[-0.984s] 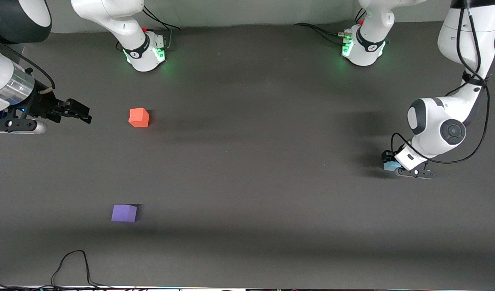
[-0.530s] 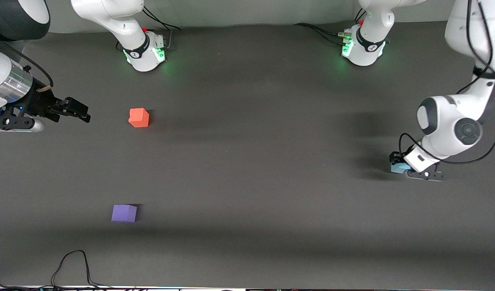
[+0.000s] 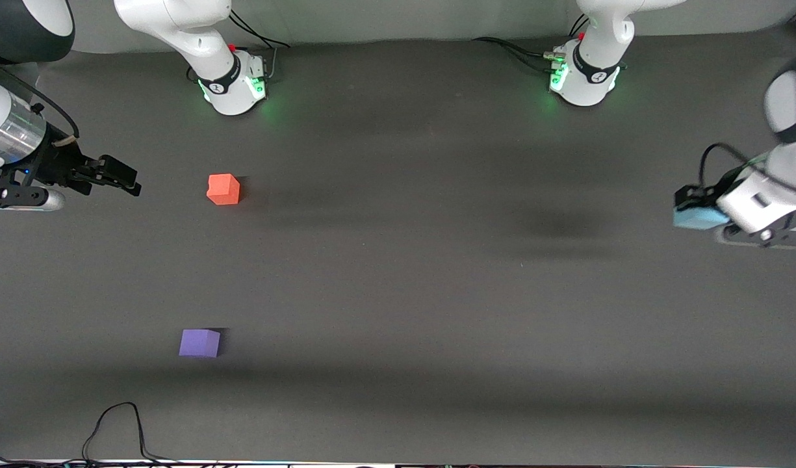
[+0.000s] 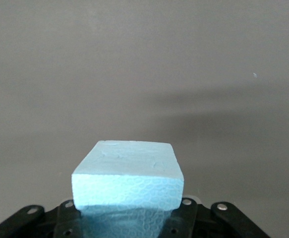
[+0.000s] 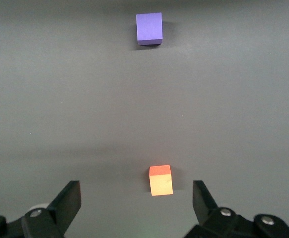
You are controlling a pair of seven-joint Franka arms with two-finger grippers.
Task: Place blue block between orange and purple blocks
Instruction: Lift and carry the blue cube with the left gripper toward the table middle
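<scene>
My left gripper point(image 3: 695, 209) is shut on the blue block point(image 3: 696, 218) and holds it up in the air over the left arm's end of the table; the cube point(image 4: 128, 177) fills the space between the jaws in the left wrist view. The orange block point(image 3: 223, 189) rests toward the right arm's end. The purple block point(image 3: 199, 342) lies nearer to the front camera than the orange one, with bare table between them. My right gripper point(image 3: 121, 177) hangs open beside the orange block point(image 5: 160, 180), and the purple block point(image 5: 149, 28) also shows in the right wrist view.
A black cable point(image 3: 115, 429) loops on the dark table point(image 3: 398, 292) at its front edge, near the purple block. The two arm bases point(image 3: 235, 81) point(image 3: 583, 75) stand along the table's back edge with cables beside them.
The left gripper has lifted the blue block off the table and carried it up and toward the left arm's end. The right gripper has drifted slightly away from the orange block.
</scene>
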